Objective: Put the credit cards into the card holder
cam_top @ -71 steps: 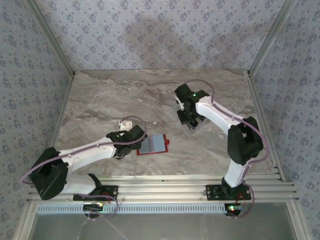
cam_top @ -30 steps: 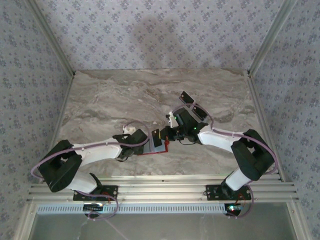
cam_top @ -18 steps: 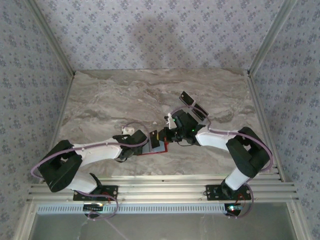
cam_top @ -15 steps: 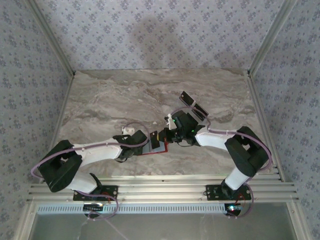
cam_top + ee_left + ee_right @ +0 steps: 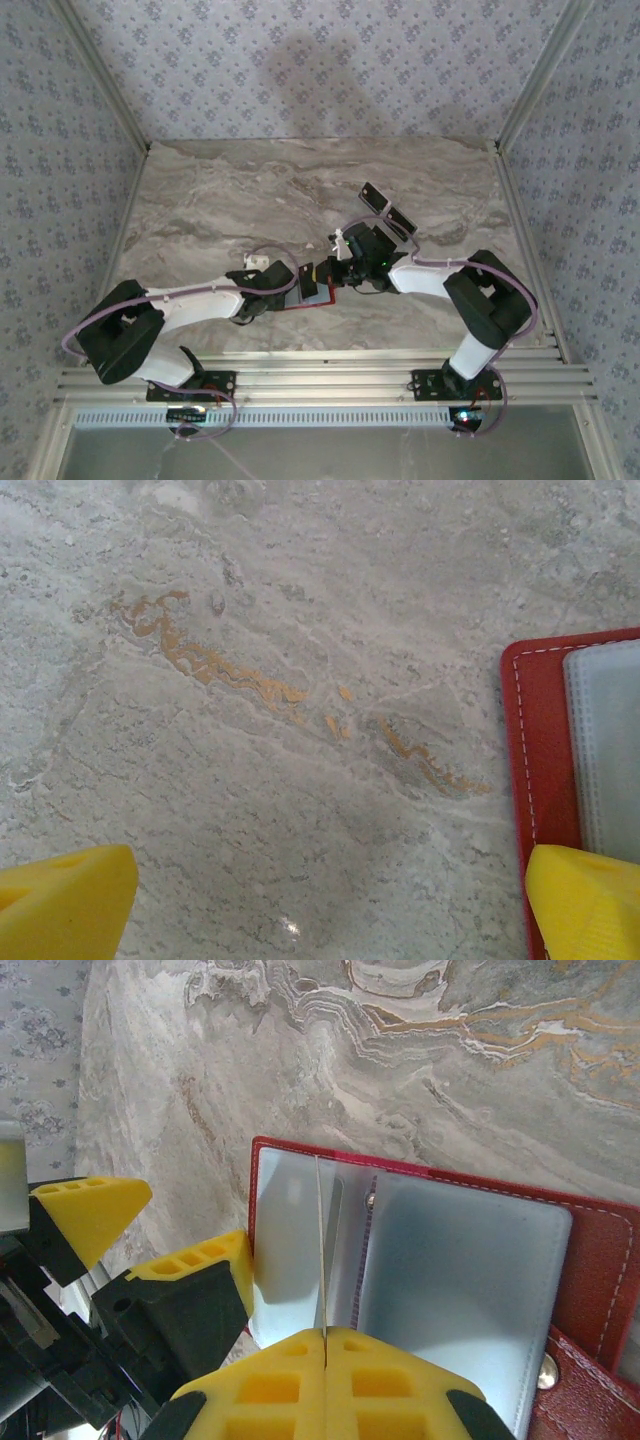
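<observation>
Swung across to the open card holder point(image 5: 592, 1252), right gripper point(image 5: 323, 1335) pinches a credit card point(image 5: 320, 1250) edge-on; left gripper point(image 5: 325, 905) gapes wide beside the holder.

1. Table point(image 5: 250, 730): stone-look top, grey marble veined with ochre, smooth with a faint sheen.
2. Card holder point(image 5: 600, 1250): red leather-like cover, white stitching along the edge, with a shiny metal snap stud point(image 5: 546, 1379).
3. Its inner sleeves point(image 5: 460, 1260): frosted, translucent plastic, smooth.
4. Fingers point(image 5: 270, 1380) of the right gripper point(image 5: 324, 1332): matt yellow moulded plastic with a waffle pattern, pinching a thin, stiff card point(image 5: 320, 1240) seen edge-on.
5. Frame rails point(image 5: 330, 378): ribbed bare aluminium.
6. Walls point(image 5: 300, 60): matt, flower-printed covering.
</observation>
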Controlling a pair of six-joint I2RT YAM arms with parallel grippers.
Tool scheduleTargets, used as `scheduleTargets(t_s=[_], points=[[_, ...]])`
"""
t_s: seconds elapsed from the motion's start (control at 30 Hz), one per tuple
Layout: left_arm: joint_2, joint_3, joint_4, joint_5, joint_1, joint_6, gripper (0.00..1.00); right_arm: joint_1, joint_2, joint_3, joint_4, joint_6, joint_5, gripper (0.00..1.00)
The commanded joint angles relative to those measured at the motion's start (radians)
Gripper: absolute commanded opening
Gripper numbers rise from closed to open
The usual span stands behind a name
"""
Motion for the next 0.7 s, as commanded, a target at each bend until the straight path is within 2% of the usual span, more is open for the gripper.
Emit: scheduleTargets(t_s=[0.0,0.67], points=[[0.008,-0.009,-0.038,-0.018,-0.009,-0.014,1.00,0.009,0.017,-0.013,0.027,0.019,-0.013,0.00],[0.011,-0.010,-0.036,-0.016,-0.009,-0.013,1.00,0.010,0.043,-0.057,0.109,0.072,-0.021,0.00]])
